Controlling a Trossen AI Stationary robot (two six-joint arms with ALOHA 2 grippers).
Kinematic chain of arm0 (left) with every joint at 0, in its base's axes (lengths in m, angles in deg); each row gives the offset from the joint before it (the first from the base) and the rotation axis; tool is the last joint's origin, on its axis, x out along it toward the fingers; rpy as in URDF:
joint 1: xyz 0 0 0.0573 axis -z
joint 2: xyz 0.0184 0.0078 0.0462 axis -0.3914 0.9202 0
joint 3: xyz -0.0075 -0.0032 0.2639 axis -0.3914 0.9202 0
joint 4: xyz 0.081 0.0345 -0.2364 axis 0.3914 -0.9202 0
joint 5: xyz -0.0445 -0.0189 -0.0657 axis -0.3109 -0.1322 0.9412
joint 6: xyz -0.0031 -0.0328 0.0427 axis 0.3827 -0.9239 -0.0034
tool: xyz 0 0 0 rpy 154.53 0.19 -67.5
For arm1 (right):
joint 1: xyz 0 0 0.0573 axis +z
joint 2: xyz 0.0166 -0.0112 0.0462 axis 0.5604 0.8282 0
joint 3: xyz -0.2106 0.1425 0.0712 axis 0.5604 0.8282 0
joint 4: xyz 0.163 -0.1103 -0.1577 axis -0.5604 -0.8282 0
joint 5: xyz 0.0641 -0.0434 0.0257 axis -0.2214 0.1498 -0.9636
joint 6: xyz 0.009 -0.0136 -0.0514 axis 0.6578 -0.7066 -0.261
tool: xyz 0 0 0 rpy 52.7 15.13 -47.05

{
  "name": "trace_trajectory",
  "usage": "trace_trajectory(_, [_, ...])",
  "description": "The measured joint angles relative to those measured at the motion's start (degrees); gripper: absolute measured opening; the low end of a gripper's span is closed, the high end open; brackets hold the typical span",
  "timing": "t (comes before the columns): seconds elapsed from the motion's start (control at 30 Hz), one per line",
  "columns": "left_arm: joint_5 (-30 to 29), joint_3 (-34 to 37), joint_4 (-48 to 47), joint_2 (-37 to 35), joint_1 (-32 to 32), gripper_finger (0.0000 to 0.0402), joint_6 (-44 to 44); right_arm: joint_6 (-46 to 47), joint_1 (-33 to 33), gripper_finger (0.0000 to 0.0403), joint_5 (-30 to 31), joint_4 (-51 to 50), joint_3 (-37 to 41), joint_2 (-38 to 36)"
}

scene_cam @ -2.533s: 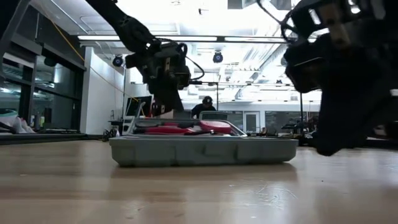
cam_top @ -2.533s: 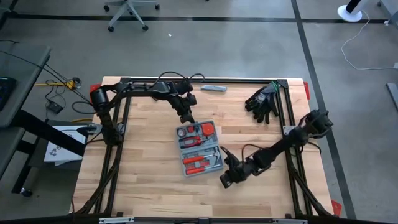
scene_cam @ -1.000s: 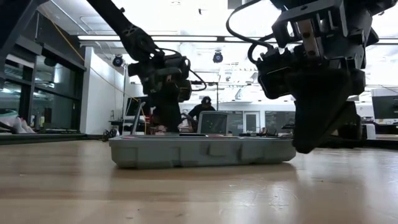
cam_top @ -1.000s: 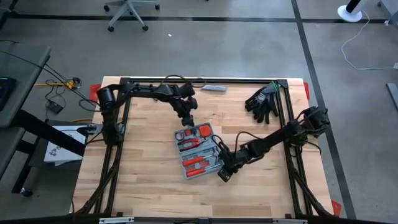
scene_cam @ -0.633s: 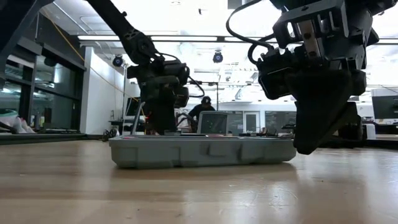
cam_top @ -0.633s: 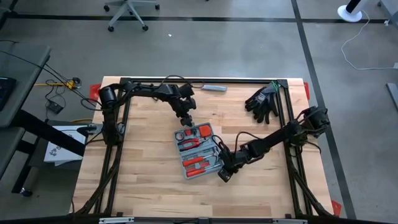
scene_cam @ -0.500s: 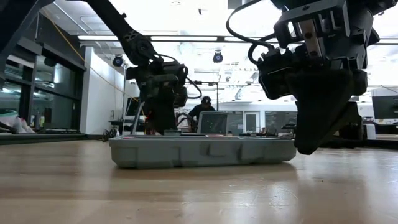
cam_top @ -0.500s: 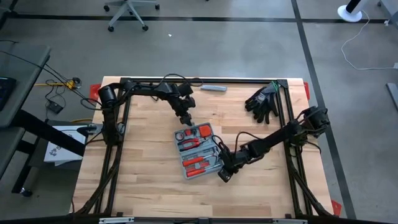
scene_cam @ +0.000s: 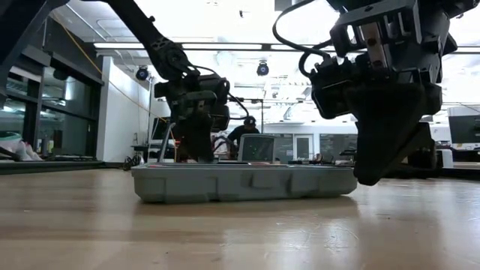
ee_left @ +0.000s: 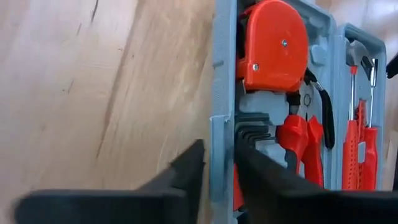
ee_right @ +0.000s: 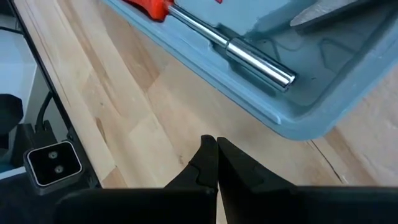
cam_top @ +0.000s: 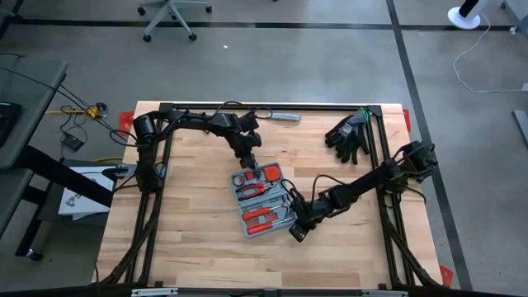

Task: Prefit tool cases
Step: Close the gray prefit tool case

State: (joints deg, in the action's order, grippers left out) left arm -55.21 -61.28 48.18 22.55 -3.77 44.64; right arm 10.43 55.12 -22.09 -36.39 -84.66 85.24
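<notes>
The grey-blue tool case (cam_top: 262,200) lies open on the wooden table, both halves flat, with red tools in its recesses. My left gripper (cam_top: 248,165) stands at the case's far edge; in the left wrist view it (ee_left: 219,150) is closing on that edge. My right gripper (cam_top: 295,234) is shut, its tips (ee_right: 216,144) low over the bare wood just off the case's near right corner (ee_right: 298,127). A strip of wood shows between the tips and the case. My left gripper is around the upright wall of the case's far edge (ee_left: 221,127), at the small latch tab, on the half with the red tape measure. One finger (ee_left: 189,165) is outside the wall and one (ee_left: 261,174) inside. The fingers slant down from the far side. The case rests flat on the table.
Black gloves (cam_top: 348,132) lie at the far right and a slim grey bar (cam_top: 283,117) at the far edge. Dark frame rails (cam_top: 162,157) run along the table's sides. Bare wood lies left of and nearer than the case.
</notes>
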Motion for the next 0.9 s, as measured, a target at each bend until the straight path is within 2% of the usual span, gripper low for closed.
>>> trace_trajectory(0.07, [0.5, 0.0, -0.2, 0.0, -0.1, 0.0024, -0.4, -0.3, 0.0, 0.0, 0.0, 0.1, 0.0, 0.0])
trace_trajectory(0.1, [0.7, 0.0, -0.3, 0.0, -0.1, 0.0014, -0.6, -0.6, 0.0, 0.0, 0.0, 0.1, 0.0, 0.0])
trace_trajectory(0.47, [0.2, 0.0, -1.7, -3.4, -0.2, 0.0004, -2.3, -0.6, 1.2, 0.0, 0.7, 3.4, 0.0, 0.0])
trace_trajectory(0.77, [-2.1, 0.0, -1.2, -7.5, 1.2, 0.0002, -6.3, -1.1, -2.1, 0.0, 2.2, 5.3, 0.0, 0.1])
trace_trajectory(0.9, [-3.3, 0.0, -1.0, -8.5, 2.4, 0.0001, -7.3, -2.1, -4.1, 0.0, 0.2, 7.1, 0.0, 2.3])
